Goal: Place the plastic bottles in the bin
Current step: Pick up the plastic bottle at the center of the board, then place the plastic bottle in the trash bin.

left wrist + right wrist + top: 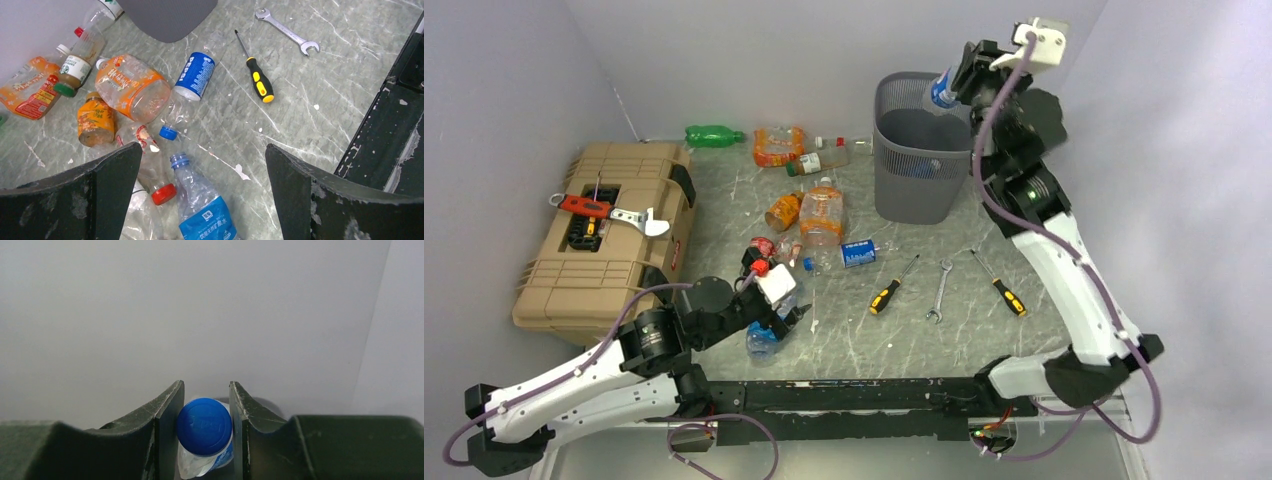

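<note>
At the back stands the dark mesh bin (919,185). Above its rim my right gripper (956,82) is shut on a clear blue-capped bottle (940,93); in the right wrist view the cap (204,426) sits clamped in the gripper (206,390). My left gripper (790,314) hangs open over the near end of the bottle pile. Below its spread fingers (202,146) lies a clear blue-labelled bottle (202,205) beside a red-capped one (150,167). Farther off lie a big orange bottle (132,85), a small orange one (95,120), a Pepsi bottle (195,75) and a green bottle (712,135).
A tan toolbox (599,235) with hand tools on its lid fills the left side. Two black-and-yellow screwdrivers (892,287) (1002,285) and a wrench (939,290) lie on the table right of the pile. A black rail (854,395) runs along the near edge.
</note>
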{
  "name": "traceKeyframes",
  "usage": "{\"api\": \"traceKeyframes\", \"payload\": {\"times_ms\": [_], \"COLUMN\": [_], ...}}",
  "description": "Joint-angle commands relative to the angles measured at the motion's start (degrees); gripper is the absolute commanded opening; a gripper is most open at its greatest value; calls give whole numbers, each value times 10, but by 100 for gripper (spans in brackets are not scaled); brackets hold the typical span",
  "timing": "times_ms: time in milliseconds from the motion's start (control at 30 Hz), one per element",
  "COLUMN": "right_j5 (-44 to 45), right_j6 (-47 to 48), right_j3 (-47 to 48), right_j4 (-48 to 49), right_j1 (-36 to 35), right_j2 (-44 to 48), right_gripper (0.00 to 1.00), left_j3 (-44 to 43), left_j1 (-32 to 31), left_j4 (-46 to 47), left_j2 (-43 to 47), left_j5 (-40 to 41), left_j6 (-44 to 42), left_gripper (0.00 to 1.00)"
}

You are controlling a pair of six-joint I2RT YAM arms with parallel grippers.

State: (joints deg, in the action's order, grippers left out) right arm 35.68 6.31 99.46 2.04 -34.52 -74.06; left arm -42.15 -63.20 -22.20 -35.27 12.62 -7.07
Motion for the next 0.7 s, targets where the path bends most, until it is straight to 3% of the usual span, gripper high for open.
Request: {"api": "traceKeyframes", "payload": {"times_ms": [0,100,233,467,667], "right_j5": [-109,-174,-201,-244,-265], "right_j6": [-166,-238,-245,-275,-256], "right_j3": [56,82,113,37,29], "right_j4": [-67,-97,-129,-86,-99], "right_j1": [114,176,194,224,227], "right_j2": [-43,-88,-157,-208,-260], "right_gripper": [0,0,0,0,0], "left_j3": [-22,-19,-19,-27,-25], "left_j1": [-1,-1,-1,-1,-1], "left_j4": [1,2,3,-12,-12], "left_j2": [2,1,-7,-34,-36], "left_j5": [16,28,22,24,32], "left_j6": [-10,-10,-11,-9,-13], "left_gripper": [99,100,99,100,99]}}
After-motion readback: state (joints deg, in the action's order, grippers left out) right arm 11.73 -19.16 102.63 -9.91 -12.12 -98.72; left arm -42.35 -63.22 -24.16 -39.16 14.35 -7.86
